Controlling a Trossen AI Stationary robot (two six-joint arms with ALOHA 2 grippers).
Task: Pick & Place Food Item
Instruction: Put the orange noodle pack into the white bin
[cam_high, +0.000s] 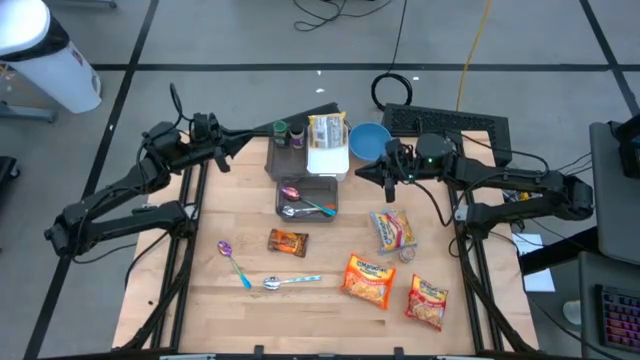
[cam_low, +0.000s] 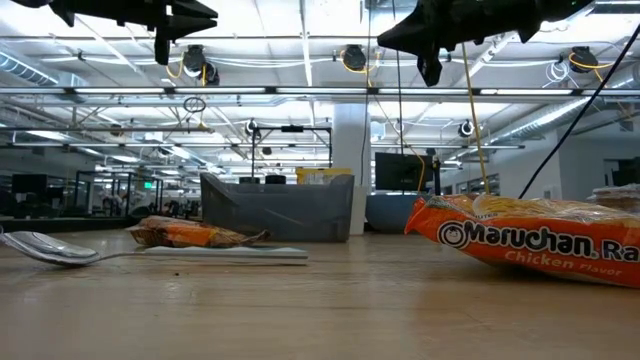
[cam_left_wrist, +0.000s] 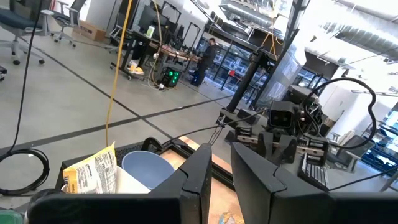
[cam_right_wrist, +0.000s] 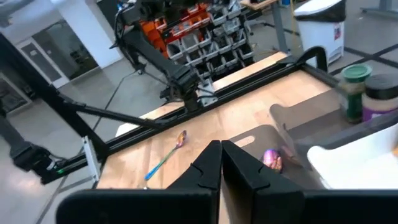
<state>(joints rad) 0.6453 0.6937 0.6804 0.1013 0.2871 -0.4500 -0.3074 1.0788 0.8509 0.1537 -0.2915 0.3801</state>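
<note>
Well, from the high view I see both arms raised near the far edge of the table, and nothing is carried yet. My left gripper (cam_high: 238, 143) hangs to the left of the grey tray (cam_high: 306, 197), and my right gripper (cam_high: 366, 172) hangs to the right of it, just beside the blue bowl (cam_high: 368, 140). Food packets lie on the wood on the near side of the tray: a small brown snack packet (cam_high: 287, 242), and three ramen packs (cam_high: 369, 279) to the near right of the tray. From the low view I see one ramen pack (cam_low: 540, 238) flat on the table and both arms high above it, well apart from any food. From the left wrist view my left fingers (cam_left_wrist: 199, 174) stand a little apart with only air between them, so this hand holds nothing. From the right wrist view my right fingers (cam_right_wrist: 209, 163) are pressed together and empty, over the tray side of the table. I judge the task is at its start: no food item is picked, so the reach, the grasp and the placing are all left.
</note>
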